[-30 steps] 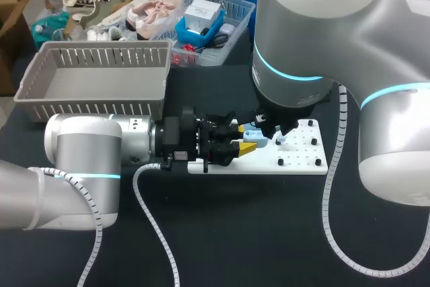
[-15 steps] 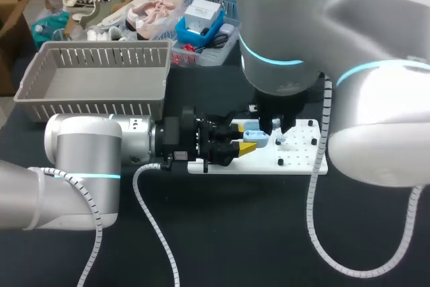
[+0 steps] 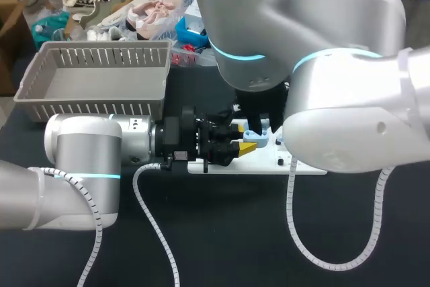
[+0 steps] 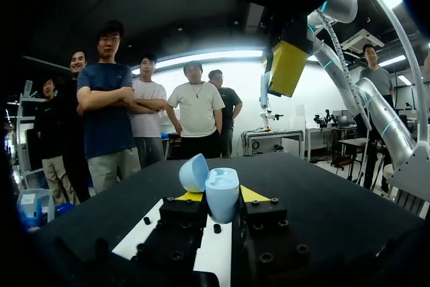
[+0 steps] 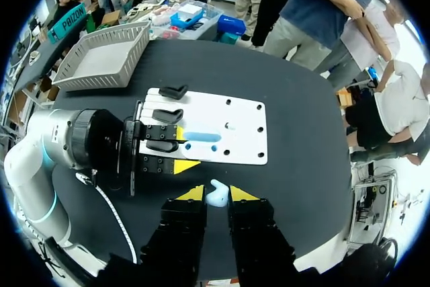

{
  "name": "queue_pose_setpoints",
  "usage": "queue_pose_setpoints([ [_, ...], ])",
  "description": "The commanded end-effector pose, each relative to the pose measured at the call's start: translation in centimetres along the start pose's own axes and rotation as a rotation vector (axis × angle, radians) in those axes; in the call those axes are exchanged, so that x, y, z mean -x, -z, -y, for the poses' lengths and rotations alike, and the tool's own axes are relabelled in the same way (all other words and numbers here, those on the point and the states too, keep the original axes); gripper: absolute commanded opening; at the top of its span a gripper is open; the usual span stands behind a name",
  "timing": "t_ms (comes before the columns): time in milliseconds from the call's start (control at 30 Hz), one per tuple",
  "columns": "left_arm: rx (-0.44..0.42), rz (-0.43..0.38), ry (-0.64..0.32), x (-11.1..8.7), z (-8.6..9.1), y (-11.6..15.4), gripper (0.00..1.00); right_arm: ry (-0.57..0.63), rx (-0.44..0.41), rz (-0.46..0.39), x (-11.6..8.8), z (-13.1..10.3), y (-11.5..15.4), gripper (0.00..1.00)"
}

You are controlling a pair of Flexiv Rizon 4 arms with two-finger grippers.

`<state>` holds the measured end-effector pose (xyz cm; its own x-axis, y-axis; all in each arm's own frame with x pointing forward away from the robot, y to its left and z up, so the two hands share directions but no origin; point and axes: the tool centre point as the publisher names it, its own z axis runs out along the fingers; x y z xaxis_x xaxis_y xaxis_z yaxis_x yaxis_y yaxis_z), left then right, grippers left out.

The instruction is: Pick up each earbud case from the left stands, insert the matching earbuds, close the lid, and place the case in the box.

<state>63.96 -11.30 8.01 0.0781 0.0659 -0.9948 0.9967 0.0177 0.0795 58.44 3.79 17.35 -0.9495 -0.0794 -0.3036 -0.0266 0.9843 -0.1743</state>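
A light blue earbud case [image 4: 213,189] with its lid open stands between the yellow tips of my left gripper [image 4: 215,197], which is shut on it low over the white board [image 5: 235,132]. From overhead, the case [image 3: 254,137] and left gripper [image 3: 244,140] lie at the board's left end. In the right wrist view the case [image 5: 200,137] shows below. My right gripper [image 5: 210,194] is high above the board, shut on a small light blue earbud [image 5: 216,197]. In the left wrist view, the right gripper [image 4: 285,65] hangs above and ahead of the case.
A grey slatted basket [image 3: 94,82] stands at the back left of the table. Three black stands [image 5: 172,91] sit at the board's left end, and small pegs [image 5: 228,126] dot it. My right arm [image 3: 302,65] hides the right part of the board [image 3: 269,164] in the head view.
My right arm has swung leftward over the board, now hiding its right part. The left arm and the case have not moved.
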Motion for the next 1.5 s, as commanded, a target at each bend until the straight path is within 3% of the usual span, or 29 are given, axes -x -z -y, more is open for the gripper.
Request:
queue_pose_setpoints([
  [33, 0.001, 0.001, -0.001, -0.1, 0.0, -0.1, 0.0, -0.001, 0.0, 0.002, -0.1, 0.1, 0.0, 0.0],
  [333, 0.001, 0.001, -0.001, -0.1, 0.0, -0.1, 0.0, -0.106, -0.012, -0.084, 0.9, -0.2, -0.4, 0.0],
  [767, 0.001, 0.001, -0.001, -0.1, 0.0, -0.1, 0.0, -0.175, -0.048, -0.126, 1.7, -0.3, -1.7, 0.0],
  [1500, 0.001, 0.001, -0.001, -0.1, 0.0, -0.1, 0.0, -0.175, -0.06, -0.195, 1.7, -0.7, -3.6, 0.0],
])
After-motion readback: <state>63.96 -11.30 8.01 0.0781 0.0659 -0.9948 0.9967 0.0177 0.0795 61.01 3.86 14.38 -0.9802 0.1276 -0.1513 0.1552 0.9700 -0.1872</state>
